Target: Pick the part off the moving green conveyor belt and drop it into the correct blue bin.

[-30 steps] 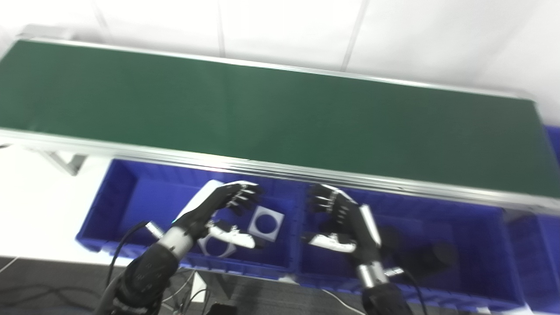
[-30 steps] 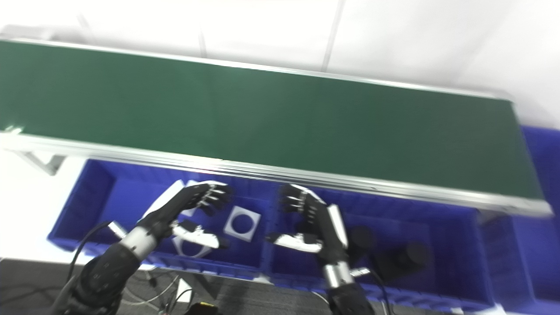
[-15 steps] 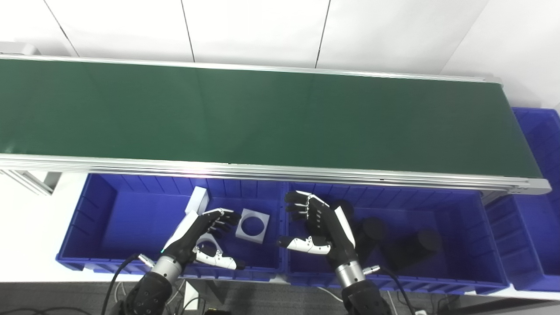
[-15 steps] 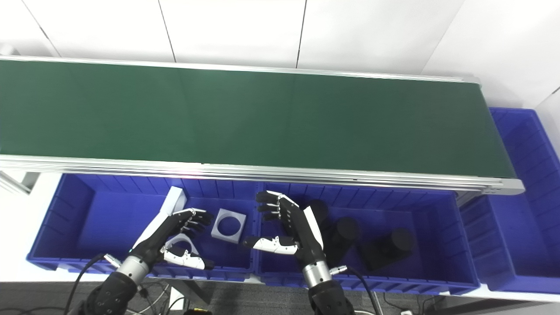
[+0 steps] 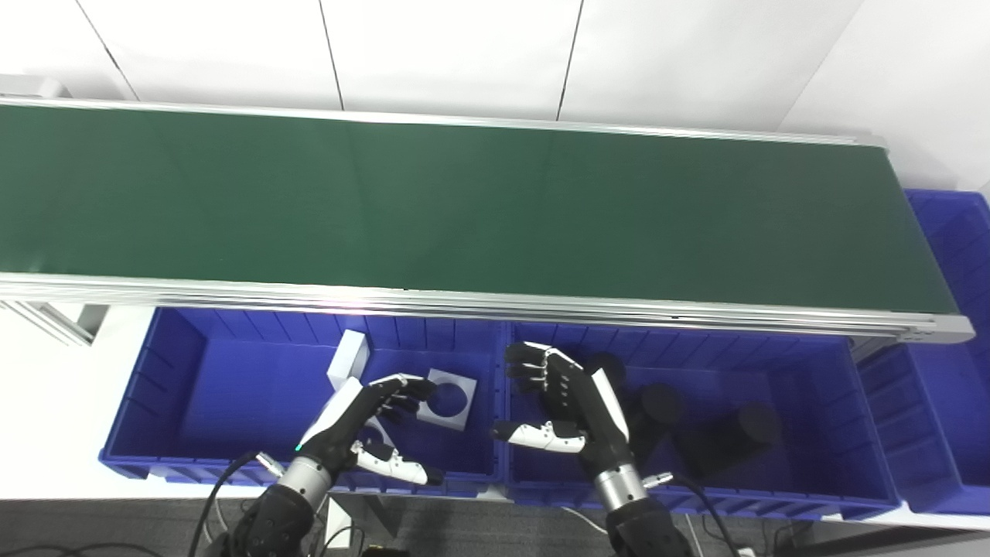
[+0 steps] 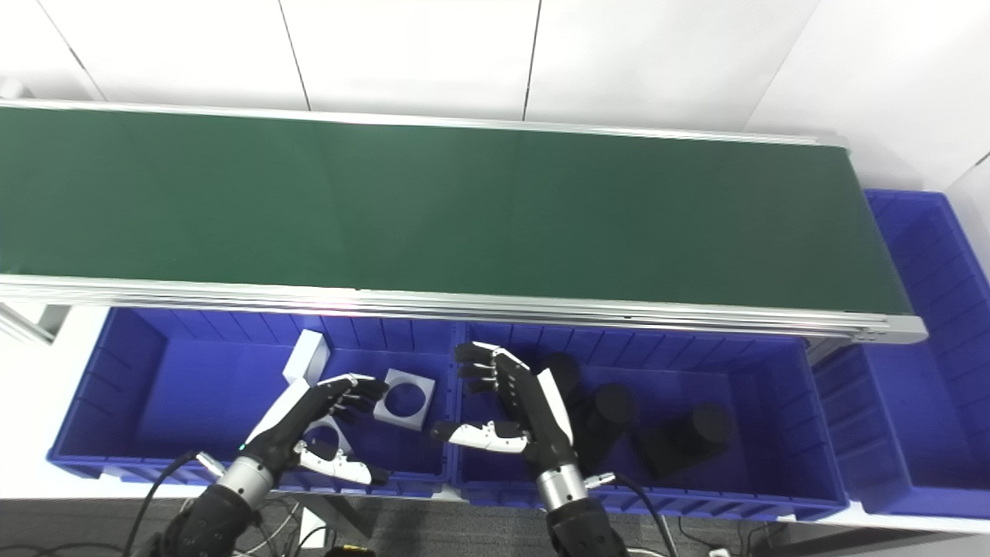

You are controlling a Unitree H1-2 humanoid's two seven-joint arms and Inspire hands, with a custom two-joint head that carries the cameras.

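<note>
Left hand (image 5: pixel 363 422) and right hand (image 5: pixel 568 406), fingers spread and empty, hover over blue bins (image 5: pixel 232 371) below the green conveyor belt (image 5: pixel 464 209).

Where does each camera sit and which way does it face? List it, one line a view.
Left eye view: on the head, looking down at the green conveyor belt and blue bins; left robot hand and right robot hand show, both open.
Right eye view: beside it, same downward look, scene shifted slightly left.
Shared: belt, bins, white parts, black parts, both hands.
</note>
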